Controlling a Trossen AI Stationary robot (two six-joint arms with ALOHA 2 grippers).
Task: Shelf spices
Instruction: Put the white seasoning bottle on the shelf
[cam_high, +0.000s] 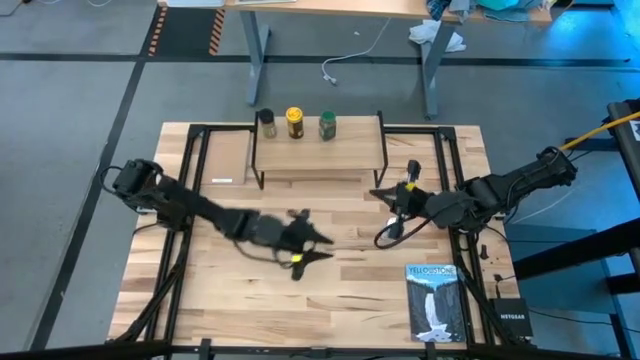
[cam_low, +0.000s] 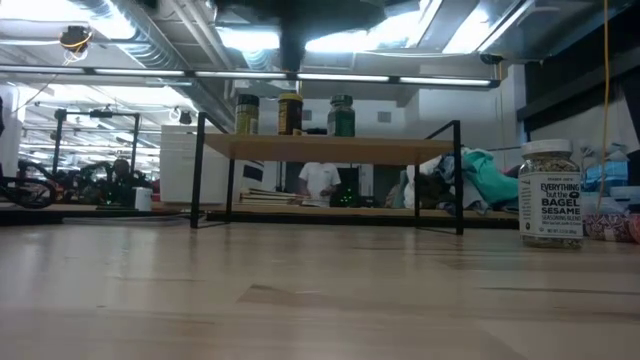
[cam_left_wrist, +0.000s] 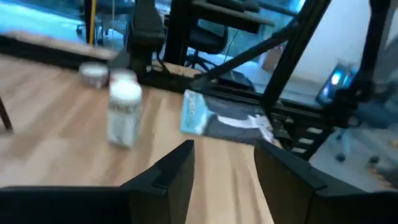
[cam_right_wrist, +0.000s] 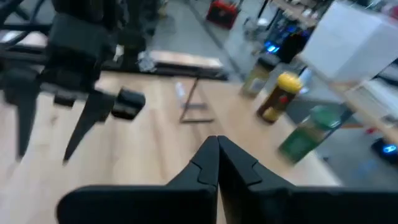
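Three jars stand upright on the shelf's (cam_high: 318, 150) wooden top, at its left part: a dark-lidded jar (cam_high: 267, 122), an amber jar with a yellow lid (cam_high: 294, 122) and a green jar (cam_high: 327, 125). The clear jar with a white lid (cam_low: 550, 195) stands upright on the table to the right of the shelf (cam_high: 412, 168). My left gripper (cam_high: 318, 246) hangs open over the middle of the table, apart from the clear jar (cam_left_wrist: 124, 115). My right gripper (cam_high: 380, 194) is shut, just in front of the shelf's right end and next to the clear jar. Neither gripper holds anything.
A blue-and-white book (cam_high: 432, 300) lies flat near the table's near right corner. The shelf's black legs (cam_low: 458, 178) stand on the far middle of the tabletop. Bare wood lies between the two grippers and in front of the shelf.
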